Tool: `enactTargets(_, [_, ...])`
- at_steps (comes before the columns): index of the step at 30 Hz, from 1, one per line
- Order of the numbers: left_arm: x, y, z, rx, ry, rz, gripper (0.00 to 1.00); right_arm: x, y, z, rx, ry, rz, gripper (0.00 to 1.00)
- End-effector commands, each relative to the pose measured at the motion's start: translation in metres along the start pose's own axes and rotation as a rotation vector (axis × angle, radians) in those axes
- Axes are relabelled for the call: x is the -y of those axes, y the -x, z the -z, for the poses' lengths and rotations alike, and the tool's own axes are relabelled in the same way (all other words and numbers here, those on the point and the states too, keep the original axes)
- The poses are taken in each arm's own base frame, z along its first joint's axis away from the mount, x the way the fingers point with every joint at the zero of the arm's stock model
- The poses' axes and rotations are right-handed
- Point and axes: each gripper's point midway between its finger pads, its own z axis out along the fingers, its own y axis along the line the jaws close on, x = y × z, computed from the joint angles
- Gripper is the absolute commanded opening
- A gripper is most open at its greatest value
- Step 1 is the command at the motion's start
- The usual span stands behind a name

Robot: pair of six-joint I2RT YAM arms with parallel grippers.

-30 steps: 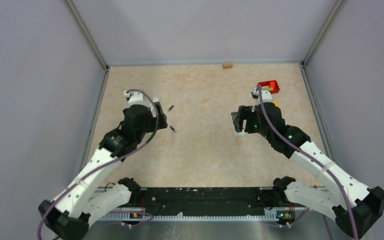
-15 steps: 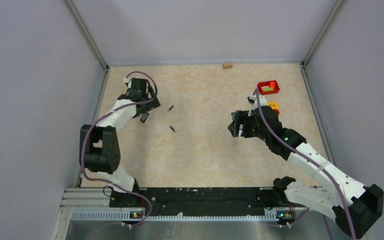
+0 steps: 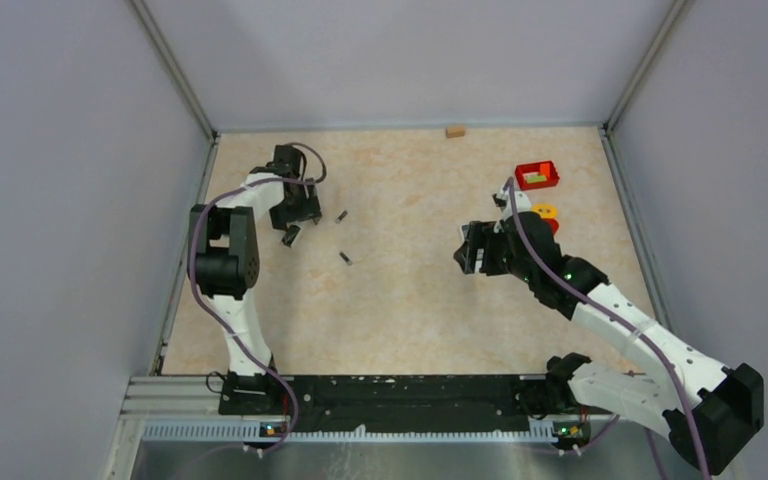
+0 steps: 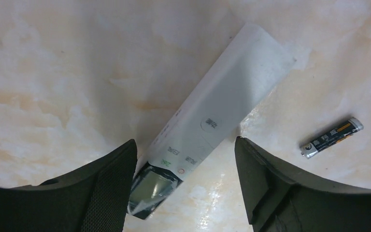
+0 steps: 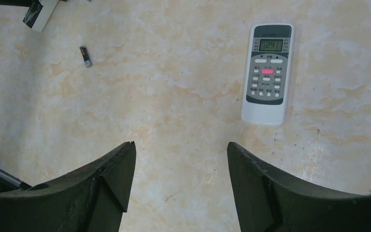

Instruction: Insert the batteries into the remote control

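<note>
The remote control (image 5: 268, 72), white with a lit screen and grey buttons, lies flat ahead and to the right of my open right gripper (image 5: 181, 143), which hangs over bare table. In the top view that gripper (image 3: 468, 250) covers the remote. Two batteries (image 3: 341, 215) (image 3: 346, 258) lie loose left of centre. One battery (image 4: 331, 137) shows right of my left gripper (image 4: 186, 141). The left gripper (image 3: 295, 222) is open, its jaws astride the dark-screened end of a long white bar (image 4: 222, 111). Its left finger (image 4: 111, 183) is close against that end.
A red bin (image 3: 537, 175) with small coloured pieces stands at the far right, with orange and yellow discs (image 3: 546, 212) beside it. A small wooden block (image 3: 454, 130) sits at the back wall. Grey walls enclose the table on three sides.
The left arm folded back and upright, and its gripper moved down over the long white bar, jaws narrowing a little. The right gripper shifted slightly left.
</note>
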Motion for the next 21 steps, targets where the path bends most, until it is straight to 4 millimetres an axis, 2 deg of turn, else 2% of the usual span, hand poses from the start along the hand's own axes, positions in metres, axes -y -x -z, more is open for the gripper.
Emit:
enactTargets(1, [0.004, -0.01, 0.0, -0.07, -0.037, -0.061, 0.71, -0.005, 0.008, -0.003, 0.027, 0.017, -0.008, 0.7])
enactTargets(6, [-0.004, -0.017, 0.002, -0.07, -0.008, -0.069, 0.52, -0.005, 0.006, -0.005, 0.02, 0.019, -0.015, 0.7])
enactTargets(7, [-0.005, -0.018, 0.004, -0.072, -0.007, -0.073, 0.46, -0.005, 0.006, -0.005, 0.02, 0.021, -0.016, 0.7])
enactTargets(8, [-0.006, -0.018, 0.006, -0.065, -0.001, -0.073, 0.35, -0.006, 0.005, -0.005, 0.019, 0.023, -0.018, 0.7])
enactTargets(11, [-0.006, -0.015, 0.014, -0.046, -0.007, -0.066, 0.15, -0.008, 0.005, -0.005, 0.015, 0.031, -0.026, 0.69])
enactTargets(14, [0.001, -0.009, 0.032, -0.017, -0.052, -0.055, 0.01, -0.013, 0.007, -0.003, 0.009, 0.052, -0.03, 0.69])
enactTargets(16, [0.014, -0.006, 0.05, 0.001, -0.139, -0.05, 0.0, -0.019, 0.008, -0.003, 0.004, 0.079, -0.034, 0.69])
enactTargets(17, [0.028, -0.008, 0.063, -0.001, -0.228, -0.053, 0.0, -0.023, 0.008, -0.003, -0.001, 0.1, -0.032, 0.69])
enactTargets(21, [0.08, -0.015, 0.127, 0.024, -0.607, -0.103, 0.0, -0.062, 0.007, 0.005, -0.062, 0.311, 0.018, 0.7])
